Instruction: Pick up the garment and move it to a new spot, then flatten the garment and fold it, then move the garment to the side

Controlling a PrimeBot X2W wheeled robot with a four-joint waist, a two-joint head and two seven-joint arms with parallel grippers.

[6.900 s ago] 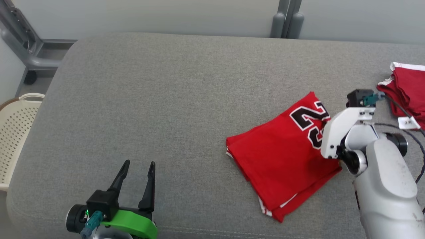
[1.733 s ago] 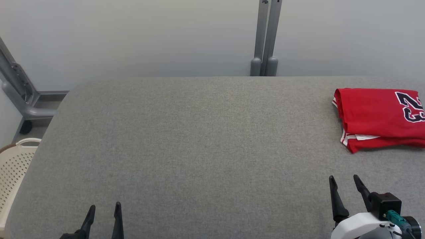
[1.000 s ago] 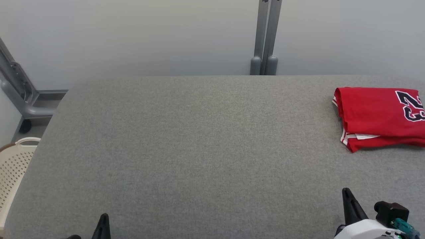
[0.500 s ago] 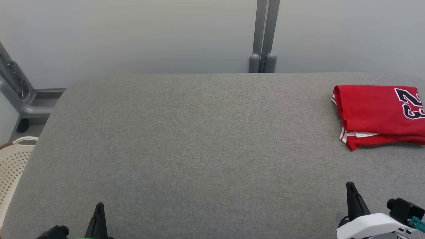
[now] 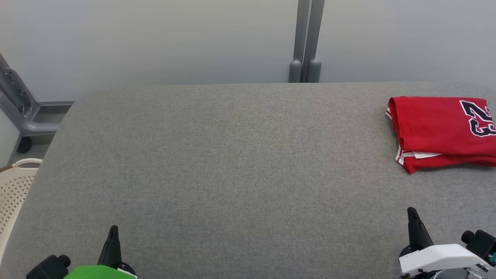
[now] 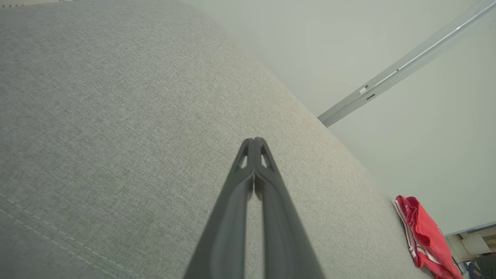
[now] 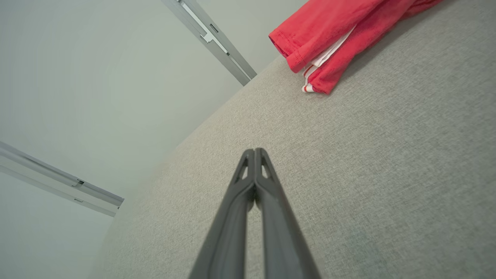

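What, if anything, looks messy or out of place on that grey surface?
Nothing serious. The folded red garment lies far right on the grey surface; a white strip pokes from its near side, slightly untidy.

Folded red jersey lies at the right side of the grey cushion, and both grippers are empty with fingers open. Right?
No: the left gripper and right gripper have fingers pressed shut, not open, as their wrist views show. The jersey placement stands.

Red garment, grey table
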